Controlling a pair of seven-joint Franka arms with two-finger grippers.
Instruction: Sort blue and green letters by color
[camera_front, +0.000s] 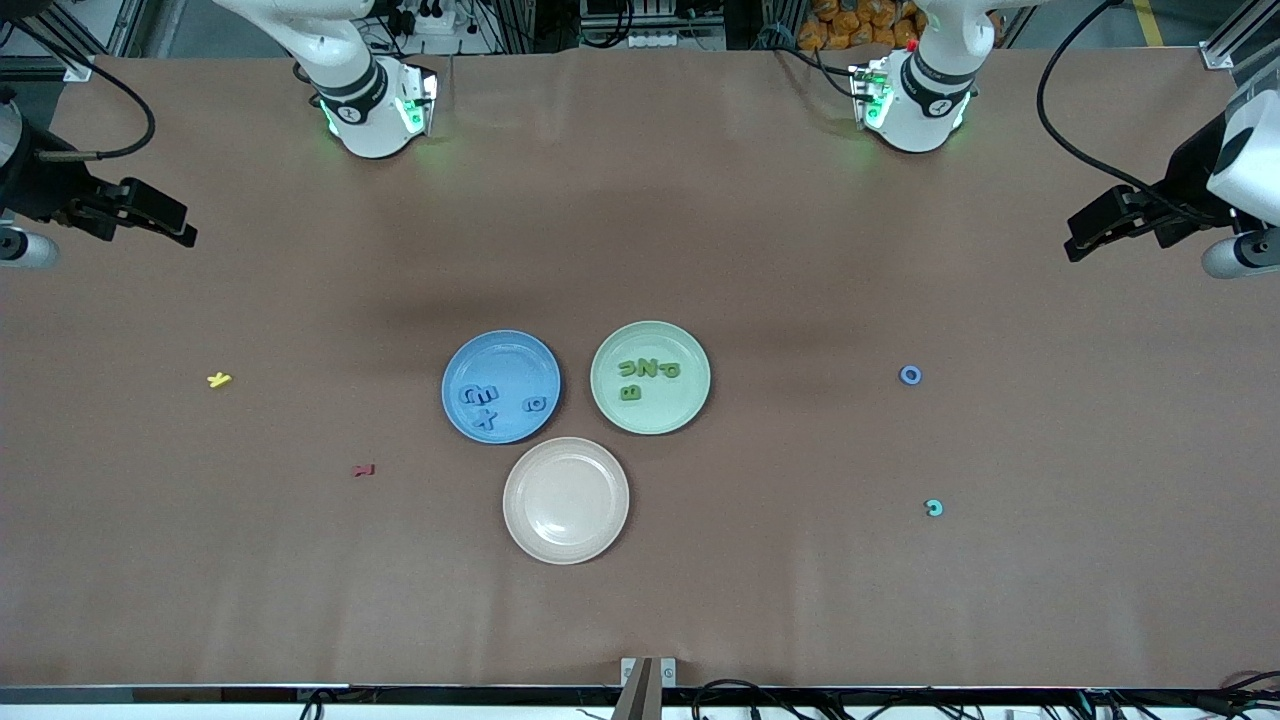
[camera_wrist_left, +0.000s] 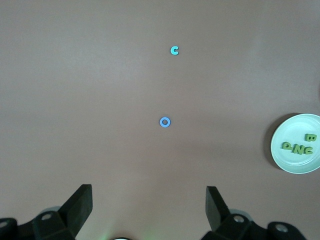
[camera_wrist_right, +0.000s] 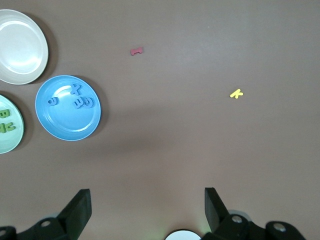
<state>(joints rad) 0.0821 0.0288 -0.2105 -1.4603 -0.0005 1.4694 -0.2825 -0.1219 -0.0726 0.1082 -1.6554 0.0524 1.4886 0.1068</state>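
Observation:
A blue plate holds four blue letters. A green plate beside it holds several olive green letters. A loose blue O and a turquoise C lie on the table toward the left arm's end; both also show in the left wrist view, the O and the C. My left gripper hangs open and empty over bare table, well apart from them. My right gripper hangs open and empty over the right arm's end.
An empty white plate sits nearer the front camera than the two coloured plates. A yellow letter and a dark red letter lie toward the right arm's end. The table is covered in brown paper.

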